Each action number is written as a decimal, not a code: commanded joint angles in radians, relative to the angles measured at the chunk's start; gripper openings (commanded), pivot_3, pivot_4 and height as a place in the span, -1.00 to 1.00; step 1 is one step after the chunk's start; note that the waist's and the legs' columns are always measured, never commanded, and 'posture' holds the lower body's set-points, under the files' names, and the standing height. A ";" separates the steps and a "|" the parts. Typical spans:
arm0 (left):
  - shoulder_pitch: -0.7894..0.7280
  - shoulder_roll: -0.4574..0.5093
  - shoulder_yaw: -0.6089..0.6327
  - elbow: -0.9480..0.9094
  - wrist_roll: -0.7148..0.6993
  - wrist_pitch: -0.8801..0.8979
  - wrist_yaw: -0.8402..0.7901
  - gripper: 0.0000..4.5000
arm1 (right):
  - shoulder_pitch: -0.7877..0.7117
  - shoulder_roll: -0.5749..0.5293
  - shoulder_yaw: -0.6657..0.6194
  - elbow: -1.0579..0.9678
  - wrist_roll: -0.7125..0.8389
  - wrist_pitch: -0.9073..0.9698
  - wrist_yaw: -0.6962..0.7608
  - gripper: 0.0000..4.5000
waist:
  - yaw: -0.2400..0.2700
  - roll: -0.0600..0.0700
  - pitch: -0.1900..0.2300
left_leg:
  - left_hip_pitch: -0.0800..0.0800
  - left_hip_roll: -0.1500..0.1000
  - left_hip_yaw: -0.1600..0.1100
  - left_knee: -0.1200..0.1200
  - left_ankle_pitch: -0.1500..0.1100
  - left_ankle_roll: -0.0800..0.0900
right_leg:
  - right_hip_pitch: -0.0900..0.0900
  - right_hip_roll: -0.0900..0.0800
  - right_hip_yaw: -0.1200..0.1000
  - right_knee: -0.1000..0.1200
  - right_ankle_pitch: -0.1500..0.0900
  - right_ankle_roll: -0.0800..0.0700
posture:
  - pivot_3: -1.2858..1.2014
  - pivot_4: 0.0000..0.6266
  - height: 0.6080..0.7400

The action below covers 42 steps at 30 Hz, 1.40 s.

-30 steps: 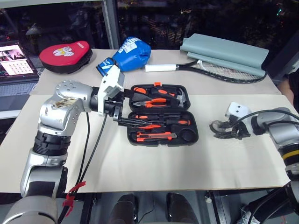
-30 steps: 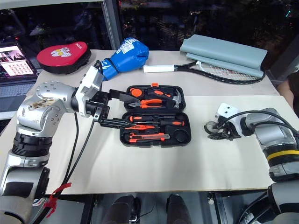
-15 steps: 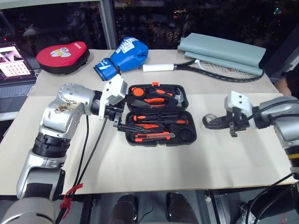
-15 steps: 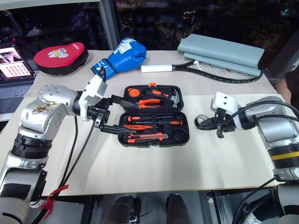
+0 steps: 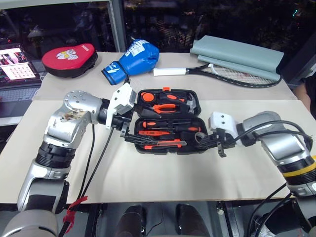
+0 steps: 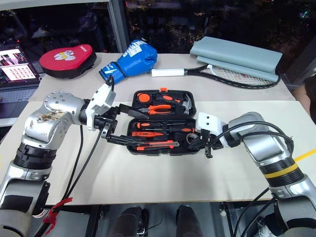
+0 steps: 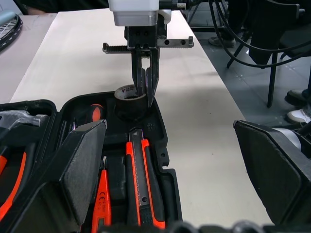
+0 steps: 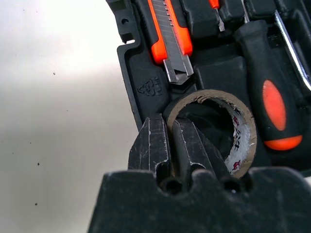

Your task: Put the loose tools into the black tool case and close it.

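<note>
Currently the small grey tape roll (image 8: 214, 127) sits over the black tool case's (image 6: 163, 123) near-right recess, its wall pinched between the right gripper's (image 8: 171, 145) closed fingers.

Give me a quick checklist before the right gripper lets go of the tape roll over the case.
1. Right gripper shut on the tape roll, pinching its wall: ok.
2. Tape roll over its round recess in the tool case: ok.
3. Roll fully seated: cannot tell.
4. Utility knife in its slot beside the recess: ok.
5. Left gripper open at the case's left edge, clear of the roll: ok.
6. Case lid open: ok.
</note>
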State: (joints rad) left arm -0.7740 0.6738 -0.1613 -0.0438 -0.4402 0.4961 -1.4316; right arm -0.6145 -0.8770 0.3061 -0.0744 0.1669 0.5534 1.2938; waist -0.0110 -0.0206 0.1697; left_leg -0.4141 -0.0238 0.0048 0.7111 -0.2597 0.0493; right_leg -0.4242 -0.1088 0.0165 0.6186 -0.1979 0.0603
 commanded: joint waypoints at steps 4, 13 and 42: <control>-0.039 -0.013 0.002 -0.016 0.004 -0.020 0.012 1.00 | 0.012 0.021 -0.002 0.012 -0.025 -0.013 -0.024 -0.53 | 0.000 0.000 0.000 | 0.000 0.000 0.000 0.000 0.000 0.000 | 0.000 0.000 0.000 0.000 0.000 0.000 | 0.03 -0.52 0.94; -0.057 -0.026 -0.004 0.019 0.010 -0.029 0.018 1.00 | 0.011 -0.022 -0.101 -0.126 0.041 0.087 -0.035 0.82 | 0.000 0.000 0.000 | 0.000 0.000 0.000 0.000 0.000 0.000 | 0.000 0.000 0.000 0.000 0.000 0.000 | 0.03 -0.52 0.94; -0.029 -0.064 -0.088 0.566 0.404 -0.205 0.278 -0.97 | 0.036 0.157 -0.252 0.351 -0.035 -0.173 -0.343 -1.00 | -0.002 0.000 0.000 | 0.007 -0.001 0.002 0.000 0.001 -0.001 | 0.003 0.000 0.002 0.006 0.000 0.000 | 0.03 -0.52 0.94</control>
State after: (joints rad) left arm -0.8085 0.6079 -0.2392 0.5007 -0.0774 0.2858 -1.1894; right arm -0.5502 -0.7193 0.0559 0.2766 0.1390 0.4104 0.9457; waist -0.0126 -0.0206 0.1697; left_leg -0.4067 -0.0243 0.0063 0.7113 -0.2591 0.0486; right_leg -0.4208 -0.1088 0.0186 0.6250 -0.1980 0.0598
